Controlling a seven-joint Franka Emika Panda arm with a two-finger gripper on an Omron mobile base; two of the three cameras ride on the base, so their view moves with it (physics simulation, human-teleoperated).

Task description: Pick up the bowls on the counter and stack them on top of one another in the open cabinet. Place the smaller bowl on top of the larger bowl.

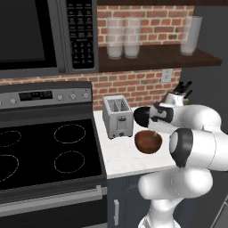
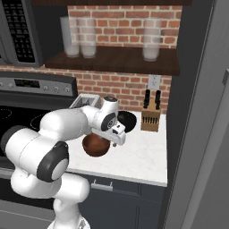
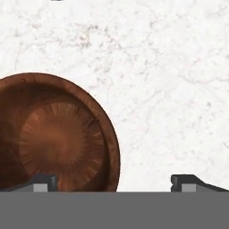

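Note:
The reddish-brown bowl [image 1: 148, 141] [image 2: 95, 146] [image 3: 58, 134] sits upright on the white counter [image 1: 120, 158] [image 2: 138, 156], in front of the toaster. Behind it, close to the knife block, rests the black bowl [image 2: 127, 120], partly hidden by my hand. My gripper [image 2: 117, 137] [image 3: 114, 183] hangs open just above the brown bowl's right rim, pointing down, with one fingertip [image 3: 44, 182] over the bowl and the other over bare counter. It holds nothing. The open cabinet shelf [image 1: 156, 58] [image 2: 116, 60] is above, against the brick wall.
Tall glass jars [image 1: 115, 38] [image 2: 152, 40] stand on the shelf, with a gap between them. A toaster [image 1: 117, 116] and a knife block [image 2: 150, 117] stand at the back of the counter. The stovetop [image 1: 44, 151] lies left, a microwave [image 1: 44, 35] above it.

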